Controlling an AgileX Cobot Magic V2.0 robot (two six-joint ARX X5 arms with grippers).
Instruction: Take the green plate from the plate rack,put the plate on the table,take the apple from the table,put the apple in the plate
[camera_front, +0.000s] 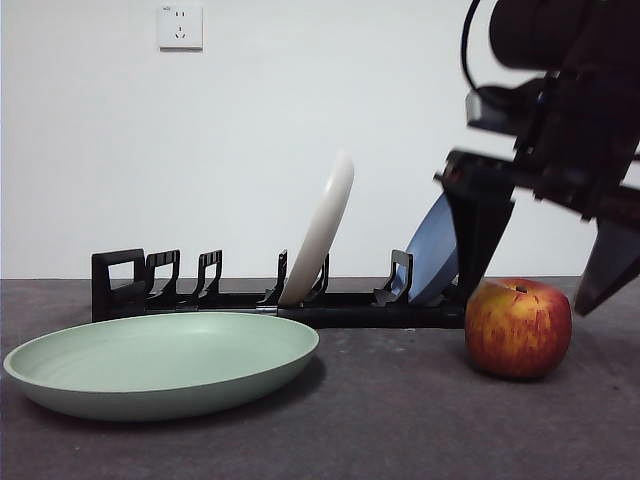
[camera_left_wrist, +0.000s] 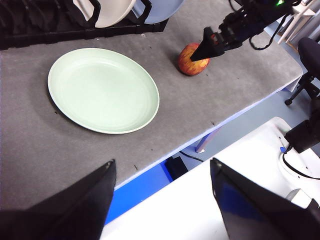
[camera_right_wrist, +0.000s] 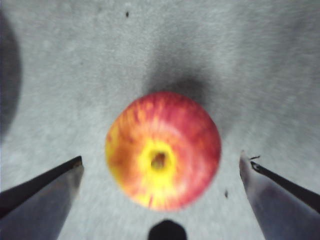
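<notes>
The green plate (camera_front: 160, 360) lies flat on the table (camera_front: 400, 420), in front of the plate rack (camera_front: 300, 305). It also shows in the left wrist view (camera_left_wrist: 102, 90). The apple (camera_front: 518, 328) stands upright on the table to the plate's right. My right gripper (camera_front: 523, 303) is open and lowered over the apple (camera_right_wrist: 162, 150), one jaw on each side and apart from it. My left gripper (camera_left_wrist: 163, 161) is open and empty, high over the table's front edge. That view also shows the apple (camera_left_wrist: 192, 60) under the right gripper (camera_left_wrist: 207, 47).
A cream-white plate (camera_front: 325, 225) and a blue plate (camera_front: 435, 250) stand in the rack's slots behind the apple. The table's front edge (camera_left_wrist: 165, 155) runs near the green plate. A wall socket (camera_front: 180, 27) is on the white wall.
</notes>
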